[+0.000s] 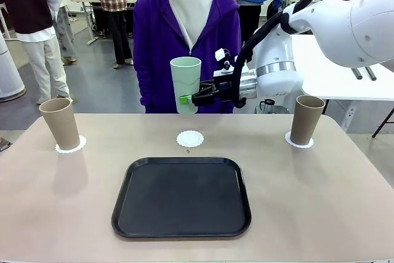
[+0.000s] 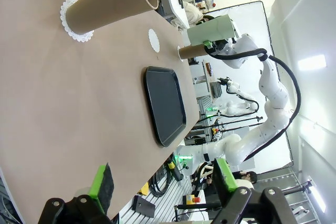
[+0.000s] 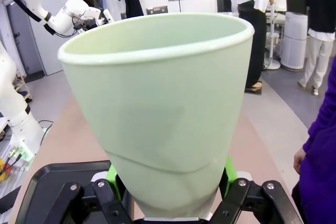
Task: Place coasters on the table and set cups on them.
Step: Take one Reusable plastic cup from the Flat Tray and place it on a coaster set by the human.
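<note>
Black rounded plastic tray (image 1: pixel 181 197) sits bottom centre; the right gripper (image 1: pixel 188 98) pinches the tall mint-green tumbler (image 1: pixel 185 84) mid-frame, and an off-centre lowering could miss the white lacy paper coaster (image 1: pixel 190 138). Left gripper (image 2: pixel 160 181) fingers stand spread, empty.

The right arm reaches in from the right side with its forearm level, and the right gripper (image 1: pixel 186 98) points sideways above the table's far middle, clamped on the mint green cup (image 1: pixel 185 84) (held upright, near its base). The left gripper (image 2: pixel 160 187) stands wide open, holding nothing.
</note>
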